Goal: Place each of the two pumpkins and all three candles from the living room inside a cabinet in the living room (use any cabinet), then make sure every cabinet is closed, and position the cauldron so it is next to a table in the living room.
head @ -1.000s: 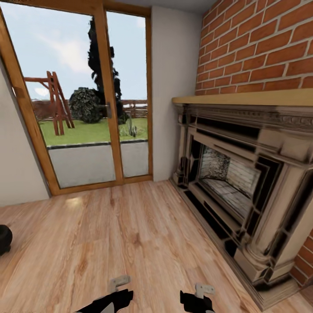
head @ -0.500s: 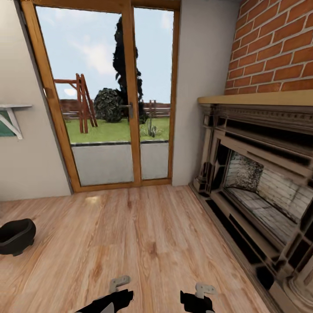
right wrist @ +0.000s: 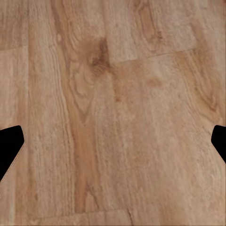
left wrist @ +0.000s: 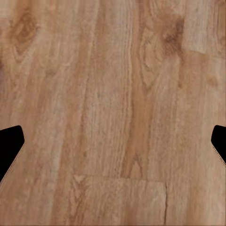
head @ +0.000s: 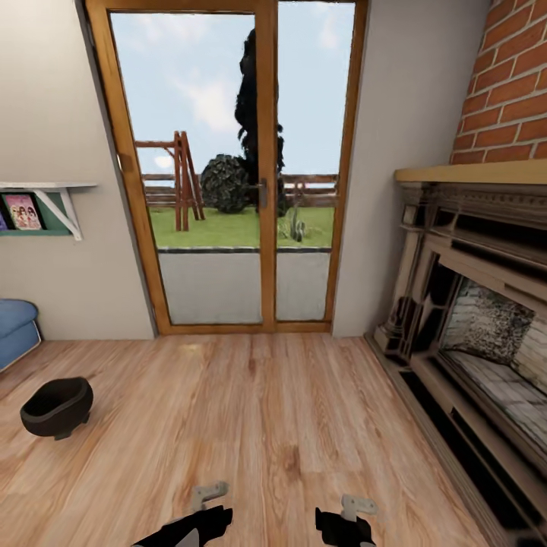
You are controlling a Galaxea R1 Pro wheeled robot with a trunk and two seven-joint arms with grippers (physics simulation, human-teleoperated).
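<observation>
The black cauldron point(head: 57, 406) stands alone on the light wood-plank floor point(head: 266, 410) at the left of the head view, well ahead and left of my arms. My left arm point(head: 199, 524) and right arm point(head: 343, 526) hang low at the bottom edge. The left gripper point(left wrist: 113, 146) is open over bare planks, its dark fingertips point(left wrist: 9, 143) far apart. The right gripper point(right wrist: 113, 146) is open the same way, with nothing between its fingertips point(right wrist: 9, 143). The pumpkins, candles, cabinet and table are out of view.
A wood-framed glass patio door point(head: 258, 175) fills the far wall. The ornate fireplace point(head: 479, 319) under red brick point(head: 509, 83) runs along the right. A blue sofa corner point(head: 15, 327) and a wall shelf with books point(head: 38, 209) are at the left.
The head camera has swung left, so the door and fireplace slid right in the picture. The cauldron came fully into view, and the sofa corner and shelf appeared. Arms unchanged.
</observation>
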